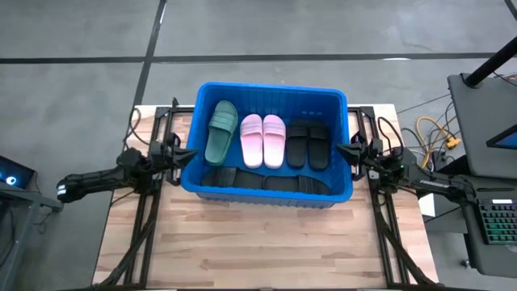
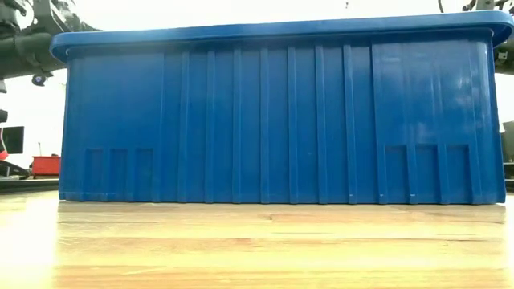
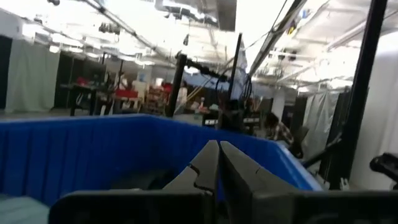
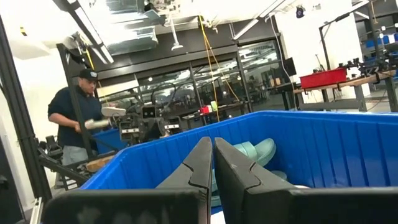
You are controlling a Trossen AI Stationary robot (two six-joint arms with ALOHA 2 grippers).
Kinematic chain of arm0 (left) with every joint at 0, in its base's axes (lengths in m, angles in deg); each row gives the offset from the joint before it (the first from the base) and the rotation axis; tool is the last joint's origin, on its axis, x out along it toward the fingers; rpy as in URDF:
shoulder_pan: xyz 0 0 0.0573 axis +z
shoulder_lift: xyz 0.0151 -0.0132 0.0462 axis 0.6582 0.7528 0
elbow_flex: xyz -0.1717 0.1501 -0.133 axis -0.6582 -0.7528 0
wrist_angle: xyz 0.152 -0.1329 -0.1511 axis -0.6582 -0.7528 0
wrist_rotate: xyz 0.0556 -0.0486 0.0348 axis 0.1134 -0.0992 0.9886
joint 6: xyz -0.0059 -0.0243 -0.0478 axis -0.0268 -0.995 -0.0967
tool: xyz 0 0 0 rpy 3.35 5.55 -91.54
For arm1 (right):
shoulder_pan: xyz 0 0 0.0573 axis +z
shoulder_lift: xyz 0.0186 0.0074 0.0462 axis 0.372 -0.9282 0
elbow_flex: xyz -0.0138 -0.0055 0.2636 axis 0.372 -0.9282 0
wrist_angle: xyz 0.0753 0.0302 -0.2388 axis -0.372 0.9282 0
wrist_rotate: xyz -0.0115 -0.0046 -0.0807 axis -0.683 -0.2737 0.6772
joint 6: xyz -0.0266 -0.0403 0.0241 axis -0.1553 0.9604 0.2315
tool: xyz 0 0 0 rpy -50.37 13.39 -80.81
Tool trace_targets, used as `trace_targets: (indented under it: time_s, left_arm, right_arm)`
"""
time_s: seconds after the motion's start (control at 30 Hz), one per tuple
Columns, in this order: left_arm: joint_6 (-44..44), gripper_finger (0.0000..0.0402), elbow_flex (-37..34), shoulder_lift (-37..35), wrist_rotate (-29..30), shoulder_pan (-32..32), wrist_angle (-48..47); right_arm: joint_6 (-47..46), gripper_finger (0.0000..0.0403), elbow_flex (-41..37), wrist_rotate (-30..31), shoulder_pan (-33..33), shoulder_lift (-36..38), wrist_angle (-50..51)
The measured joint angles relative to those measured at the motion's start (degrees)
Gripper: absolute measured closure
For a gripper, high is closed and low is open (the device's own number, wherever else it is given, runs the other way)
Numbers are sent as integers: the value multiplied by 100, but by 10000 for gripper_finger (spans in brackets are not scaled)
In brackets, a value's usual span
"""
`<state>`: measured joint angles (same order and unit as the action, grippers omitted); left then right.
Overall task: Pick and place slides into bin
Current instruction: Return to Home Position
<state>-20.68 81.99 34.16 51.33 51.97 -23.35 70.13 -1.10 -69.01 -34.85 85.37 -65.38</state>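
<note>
Slides [image 1: 262, 139] all in bin [image 1: 275, 86] (none on table [image 1: 266, 242]). Left gripper [image 1: 190, 153] at bin's 9 o'clock, right gripper [image 1: 340, 148] at 3, equally near; both pinched closed, empty.

The table [image 1: 266, 242] has a light wooden top of jointed planks. The bin [image 1: 266, 194] stands directly on it, its base flat on the boards in the low view. The bin sits toward the far edge, about midway between the sides. A broad stretch of wood shows in front of the bin and narrow strips to its left and right.
</note>
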Motion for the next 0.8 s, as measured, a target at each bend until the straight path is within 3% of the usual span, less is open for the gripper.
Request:
trace_targets:
  time_s: [0.3,0.53,0.8]
  left_arm:
    - [-95,401,-68,-130,-79,-2,26]
    - [-102,401,-70,-208,-98,-2,47]
    - [-98,401,-74,-171,-101,-2,8]
  right_arm:
    - [-17,394,9,-10,1,-56,61]
    - [190,394,35,-598,-1,-47,359]
    - [442,394,6,-553,4,-78,258]
